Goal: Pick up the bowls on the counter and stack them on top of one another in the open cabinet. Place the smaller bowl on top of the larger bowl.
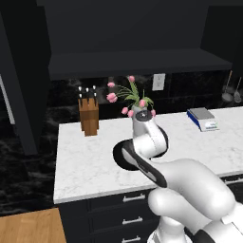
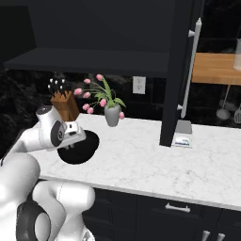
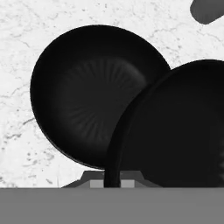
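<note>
- Two glossy black bowls are to be seen from the hand camera: one bowl (image 3: 89, 94) lies on the white marble counter (image 3: 26, 144), and a second bowl (image 3: 175, 127) sits much nearer the lens, its rim overlapping the first and running down to the bottom of the view where the fingers are.
- The gripper (image 3: 111, 183) shows at the edge of that nearer bowl, its fingers closed on the rim.
- From the right base camera, a black bowl (image 2: 80, 148) shows just under the wrist, near the counter's (image 2: 155, 164) front left part.
- From the left base camera, a dark rim (image 1: 124, 156) peeks out beside the arm, in the middle of the counter (image 1: 85, 161).
- At the back edge stand a wooden knife block (image 1: 88, 116) and a grey vase of pink tulips (image 2: 112, 114), near each other.
- A small scale (image 1: 203, 118) lies toward the back right.
- The open cabinet (image 1: 137, 61) hangs dark above the counter.
</note>
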You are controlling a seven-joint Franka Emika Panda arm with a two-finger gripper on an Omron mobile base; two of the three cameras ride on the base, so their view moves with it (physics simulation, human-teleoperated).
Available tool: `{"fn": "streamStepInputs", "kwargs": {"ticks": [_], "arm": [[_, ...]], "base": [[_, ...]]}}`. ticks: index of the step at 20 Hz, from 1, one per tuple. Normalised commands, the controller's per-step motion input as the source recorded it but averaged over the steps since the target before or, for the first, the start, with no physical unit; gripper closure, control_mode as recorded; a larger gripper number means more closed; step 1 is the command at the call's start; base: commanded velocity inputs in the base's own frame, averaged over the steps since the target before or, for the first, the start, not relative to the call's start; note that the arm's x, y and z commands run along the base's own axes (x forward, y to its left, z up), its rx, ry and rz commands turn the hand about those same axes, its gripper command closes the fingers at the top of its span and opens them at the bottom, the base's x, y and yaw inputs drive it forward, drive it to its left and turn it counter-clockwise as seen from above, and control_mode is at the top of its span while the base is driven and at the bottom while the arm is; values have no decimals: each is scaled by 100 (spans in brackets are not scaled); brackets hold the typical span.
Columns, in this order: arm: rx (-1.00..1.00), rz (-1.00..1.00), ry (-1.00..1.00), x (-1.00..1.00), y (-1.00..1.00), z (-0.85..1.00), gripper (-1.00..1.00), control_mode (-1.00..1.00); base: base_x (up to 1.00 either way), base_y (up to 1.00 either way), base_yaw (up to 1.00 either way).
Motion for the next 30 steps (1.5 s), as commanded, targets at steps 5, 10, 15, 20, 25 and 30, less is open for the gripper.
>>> {"fn": "streamStepInputs", "kwargs": {"ticks": [5,10,15,20,25,30], "arm": [[0,0,0,59,79,-4,100,-100],[0,0,0,31,9,-23,100,-100],[0,0,0,23,2,-9,-100,-100],[0,0,-1,0,1,10,-100,-100],[0,0,-7,-50,11,34,-100,-100],[0,0,2,-22,28,-36,-100,-100]], "base": [[0,0,0],[0,0,0],[0,0,0],[0,0,0],[0,0,0],[0,0,0]]}}
